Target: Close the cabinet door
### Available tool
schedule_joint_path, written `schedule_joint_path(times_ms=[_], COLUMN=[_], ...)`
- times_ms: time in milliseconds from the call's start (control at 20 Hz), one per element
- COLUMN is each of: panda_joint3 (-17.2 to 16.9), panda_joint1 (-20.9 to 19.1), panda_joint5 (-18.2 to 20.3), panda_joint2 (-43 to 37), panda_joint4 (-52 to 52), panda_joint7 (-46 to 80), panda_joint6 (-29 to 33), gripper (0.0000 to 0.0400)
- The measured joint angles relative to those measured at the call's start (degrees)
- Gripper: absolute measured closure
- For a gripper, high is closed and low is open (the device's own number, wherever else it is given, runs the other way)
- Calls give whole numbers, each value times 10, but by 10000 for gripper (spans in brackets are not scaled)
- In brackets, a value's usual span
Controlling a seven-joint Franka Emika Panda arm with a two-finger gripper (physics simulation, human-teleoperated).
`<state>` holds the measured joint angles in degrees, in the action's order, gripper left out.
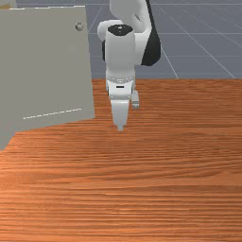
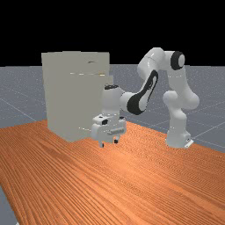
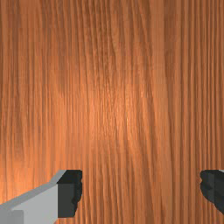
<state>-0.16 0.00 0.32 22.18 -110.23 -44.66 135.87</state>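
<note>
Grey, knobbed cabinet door (image 1: 49, 68), upright

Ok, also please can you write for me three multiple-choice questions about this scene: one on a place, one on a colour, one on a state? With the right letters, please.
1. In the front view, where is the round knob compared with the gripper?
A) At the front view's right
B) At the front view's left
C) Directly below it

2. What colour is the cabinet?
A) Dark blue
B) Bright red
C) Pale grey

3. How do the two fingers stand?
A) Wide apart
B) Pressed together
C) Crossed

1: B, the knob is on the pale panel to the front view's left of the gripper.
2: C, the far view shows its pale grey sides.
3: A, the wrist view shows a wide gap between them.
</note>
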Motion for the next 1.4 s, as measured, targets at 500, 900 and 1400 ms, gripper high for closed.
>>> schedule_joint_path(times_ms=[500,900,1400], panda_joint3=[-66,-119,-299], panda_joint1=[33,52,-12], panda_joint5=[26,112,100], panda_joint2=[-120,-133,-120], panda_joint4=[-26,-11,0], panda_joint7=[520,736,656], panda_joint6=[-286,-372,-360], gripper=[348,399,400])
